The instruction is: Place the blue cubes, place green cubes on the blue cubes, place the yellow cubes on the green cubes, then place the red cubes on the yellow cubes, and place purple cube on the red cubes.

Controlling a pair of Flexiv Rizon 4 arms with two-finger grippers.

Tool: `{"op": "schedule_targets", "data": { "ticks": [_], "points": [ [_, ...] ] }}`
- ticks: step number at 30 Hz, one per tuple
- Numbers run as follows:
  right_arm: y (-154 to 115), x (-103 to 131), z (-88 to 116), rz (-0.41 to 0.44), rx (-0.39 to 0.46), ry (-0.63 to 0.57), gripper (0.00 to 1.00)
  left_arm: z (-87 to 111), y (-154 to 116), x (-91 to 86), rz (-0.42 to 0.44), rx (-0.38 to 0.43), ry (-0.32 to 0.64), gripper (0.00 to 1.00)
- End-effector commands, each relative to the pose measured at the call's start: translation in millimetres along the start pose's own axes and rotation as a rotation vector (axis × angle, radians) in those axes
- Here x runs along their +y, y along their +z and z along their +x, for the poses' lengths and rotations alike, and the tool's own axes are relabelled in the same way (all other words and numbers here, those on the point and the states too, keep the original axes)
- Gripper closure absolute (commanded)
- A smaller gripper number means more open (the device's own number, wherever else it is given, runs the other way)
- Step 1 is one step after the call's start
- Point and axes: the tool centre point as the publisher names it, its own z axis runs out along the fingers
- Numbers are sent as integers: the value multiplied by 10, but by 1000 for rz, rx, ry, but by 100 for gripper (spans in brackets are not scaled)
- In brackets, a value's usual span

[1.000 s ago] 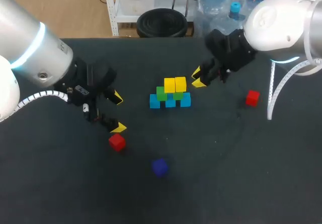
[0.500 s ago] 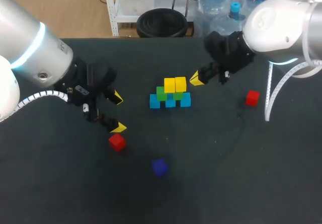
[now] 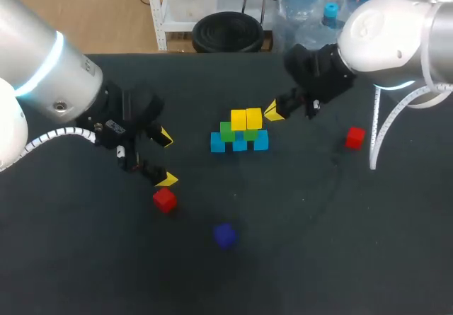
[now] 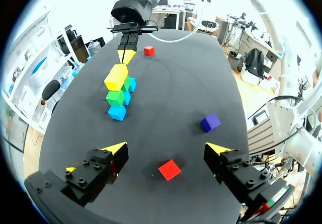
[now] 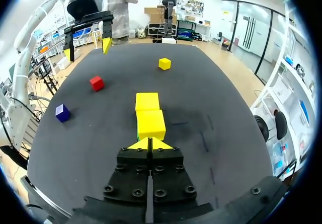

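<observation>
Centrally on the counter [image 3: 318,244], yellow cubes [image 3: 245,119] are stacked on green cubes [image 3: 227,132] over blue cubes [image 3: 239,144]; the right hand [image 3: 273,111] is clenched beside them, the left hand [image 3: 166,158] released near a red cube [image 3: 164,199].

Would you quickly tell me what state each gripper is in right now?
Left gripper: open, holding nothing.
Right gripper: shut, holding nothing.
</observation>
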Motion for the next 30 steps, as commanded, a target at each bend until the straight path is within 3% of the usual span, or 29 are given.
{"op": "schedule_targets", "data": {
  "ticks": [1,30],
  "points": [
    [16,-5,-10,-2,-1,-1,100,12,1,13,3,-5,4,0],
    [37,39,-27,-7,2,-7,100,12,1,13,3,-5,4,0]
  ]
}}
